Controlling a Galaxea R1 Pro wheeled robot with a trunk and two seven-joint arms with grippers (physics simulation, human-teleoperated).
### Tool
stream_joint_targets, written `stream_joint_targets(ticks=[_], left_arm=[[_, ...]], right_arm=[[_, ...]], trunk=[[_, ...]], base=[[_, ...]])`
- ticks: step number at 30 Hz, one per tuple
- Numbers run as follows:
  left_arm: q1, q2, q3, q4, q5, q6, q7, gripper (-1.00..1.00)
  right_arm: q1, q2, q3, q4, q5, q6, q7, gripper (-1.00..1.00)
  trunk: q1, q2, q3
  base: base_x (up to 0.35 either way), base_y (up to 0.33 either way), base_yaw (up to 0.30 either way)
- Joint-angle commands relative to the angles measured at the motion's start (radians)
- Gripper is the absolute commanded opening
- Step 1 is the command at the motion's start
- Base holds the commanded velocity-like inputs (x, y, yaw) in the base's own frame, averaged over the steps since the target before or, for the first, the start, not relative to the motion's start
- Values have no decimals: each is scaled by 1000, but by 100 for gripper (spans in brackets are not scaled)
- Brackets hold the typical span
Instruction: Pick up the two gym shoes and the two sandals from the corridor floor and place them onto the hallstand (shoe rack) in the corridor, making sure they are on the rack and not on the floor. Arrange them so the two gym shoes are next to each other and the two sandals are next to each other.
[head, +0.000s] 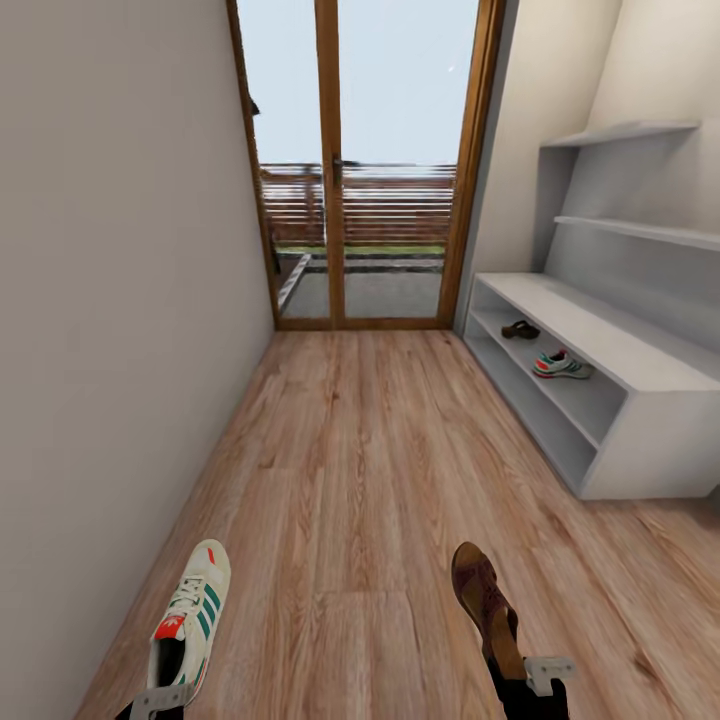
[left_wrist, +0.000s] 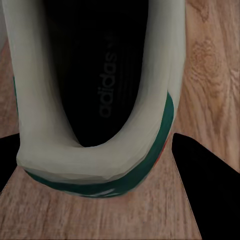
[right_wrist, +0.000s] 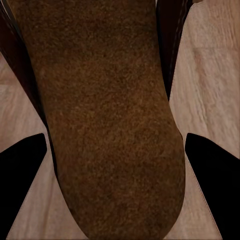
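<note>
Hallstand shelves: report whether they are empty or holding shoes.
Holding shoes: the hallstand has one sandal and one gym shoe on the same open shelf, slightly apart.

Long narrow room. Floor (head: 360, 470) brown wood planks, running toward far end. Left wall (head: 110, 300) plain, pale grey, bare. Far end: tall glass door (head: 365, 160) with brown wood frame, two panes, small handle in middle. Through glass: pale sky, brown slat fence, strip of green grass, grey ground. Right wall (head: 650, 70) cream, catching soft daylight. Big white shelf unit (head: 640, 440) against right wall, with flat bench top, low open shelves, tall back, thin shelves higher up.
</note>
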Motion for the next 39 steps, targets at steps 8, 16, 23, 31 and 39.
stream_joint_targets(ticks=[8,16,23,31,39], left_arm=[[-1,0,9,0,-8,-4,-5,-100],[-1,0,9,0,-8,-4,-5,-100],[-1,0,9,0,-8,-4,-5,-100],[-1,0,8,0,-8,-4,-5,-100],[-1,0,9,0,-8,-4,-5,-100]], right_arm=[[-1,0,-9,0,4,-3,7,-100],[-1,0,-9,0,4,-3,7,-100],[-1,0,-9,0,4,-3,7,-100],[-1,0,-10,0,4,-3,7,-100],[-1,0,-9,0,4,-3,7,-100]], trunk=[[0,0,-1],[0,0,-1],[0,0,-1],[0,0,-1],[0,0,-1]], base=[[338,0,0],[338,0,0],[337,0,0],[337,0,0],[337,0,0]])
